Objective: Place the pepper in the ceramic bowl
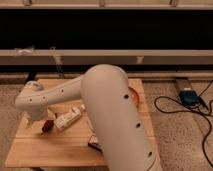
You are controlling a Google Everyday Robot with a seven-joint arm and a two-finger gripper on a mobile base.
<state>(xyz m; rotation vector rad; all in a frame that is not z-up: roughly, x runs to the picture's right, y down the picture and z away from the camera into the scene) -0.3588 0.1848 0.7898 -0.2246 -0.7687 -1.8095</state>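
At the left side of the wooden table (45, 150), the gripper (40, 120) is hanging below the wrist of the white arm (110, 115), its jaws standing wide apart and gripping nothing. Just right of it, the pepper (48, 126) is lying on the tabletop, close to the gripper's tip; whether they are touching, I cannot tell. A white bottle (68, 119) is lying on its side just right of the pepper. Toward the table's right edge, the ceramic bowl (134, 94) is peeking out from behind the arm, well apart from the pepper.
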